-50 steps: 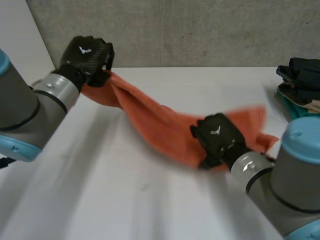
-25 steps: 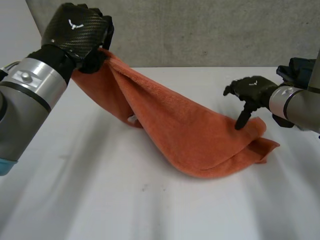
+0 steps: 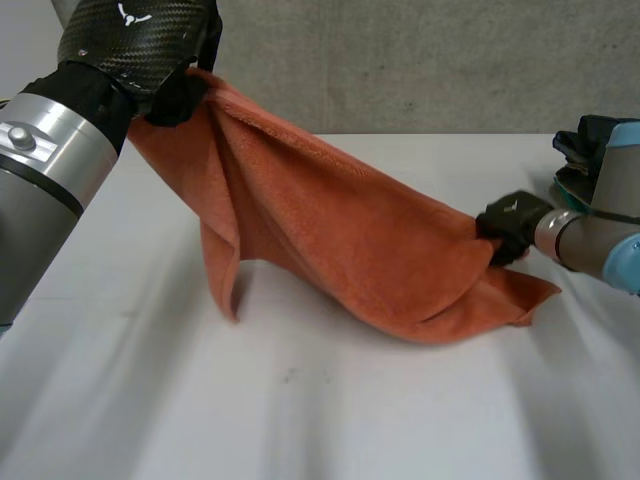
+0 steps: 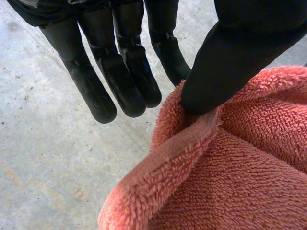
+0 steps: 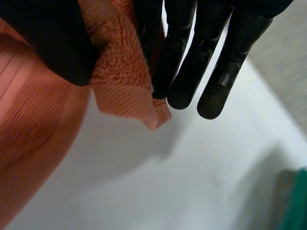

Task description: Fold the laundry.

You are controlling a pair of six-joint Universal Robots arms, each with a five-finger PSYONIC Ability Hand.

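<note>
Orange towel (image 3: 340,240) is stretching between the two hands, sloping from a raised end over the tabletop's (image 3: 300,400) far left corner down to its right side. One loose fold is hanging below the raised end, and the low end is resting on the surface.

The left arm (image 3: 50,170) is reaching up and forward. Its left hand (image 3: 135,40) is gripping a bunched hem of the towel, with the thumb (image 4: 230,57) pressing the hem and the fingers (image 4: 120,81) pointing straight beside it.

The right arm (image 3: 600,245) is lying low across the right edge. Its right hand (image 3: 510,228) is pinching a towel corner (image 5: 120,72) between thumb and fingers.

A pile of clothes (image 3: 600,150), dark over teal, is sitting at the far right edge, just behind the right arm.
</note>
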